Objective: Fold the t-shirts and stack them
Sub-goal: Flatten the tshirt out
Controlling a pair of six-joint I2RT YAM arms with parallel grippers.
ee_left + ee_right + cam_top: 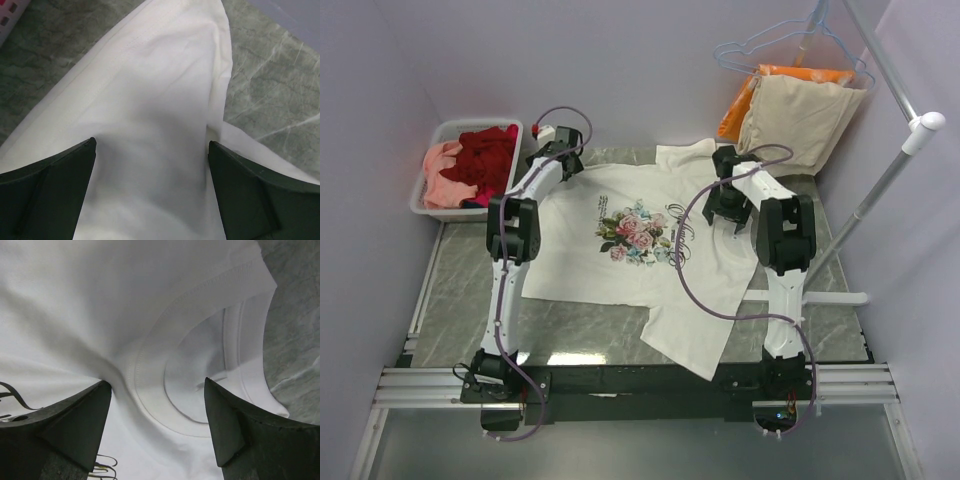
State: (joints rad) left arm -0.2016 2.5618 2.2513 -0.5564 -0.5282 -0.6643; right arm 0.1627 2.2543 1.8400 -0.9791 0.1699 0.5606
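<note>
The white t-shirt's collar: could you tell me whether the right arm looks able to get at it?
Probably yes: the right gripper hangs open directly over the collar, with nothing in between.

We see the white t-shirt (pixel 610 275) spread flat on the bench (pixel 460 300), print up, lightly wrinkled. Pink-rose print mid-chest, collar right, hem left. Dark red t-shirt (pixel 488 160) and salmon pink t-shirt (pixel 445 178) lie crumpled in the basket (pixel 428 207), far left.
</note>
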